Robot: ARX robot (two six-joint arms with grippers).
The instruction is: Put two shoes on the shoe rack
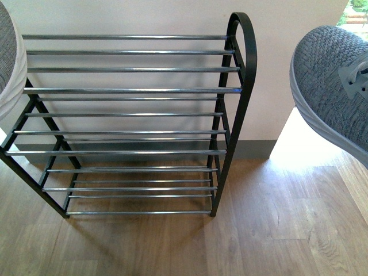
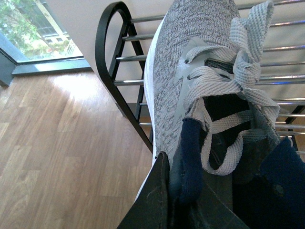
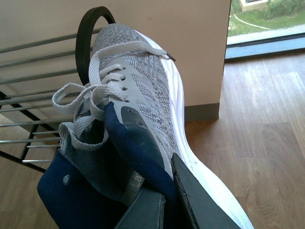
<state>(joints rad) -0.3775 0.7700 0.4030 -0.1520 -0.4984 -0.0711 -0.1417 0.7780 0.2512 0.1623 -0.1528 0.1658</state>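
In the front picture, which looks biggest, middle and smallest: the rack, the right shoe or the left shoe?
1. the rack, filling most of the picture.
2. the right shoe.
3. the left shoe, only a sliver at the edge.
Both shoes are cut off and near the camera, so they may really match.

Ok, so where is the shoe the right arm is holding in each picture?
Front view: the right arm's sneaker pokes in at the right edge, beside the shoe rack.
Left wrist view: not in it; that is the other sneaker, in front of the rack.
Right wrist view: it fills the middle, its navy collar pinched by the right gripper.
Shared landmark: the rack's chrome bars.
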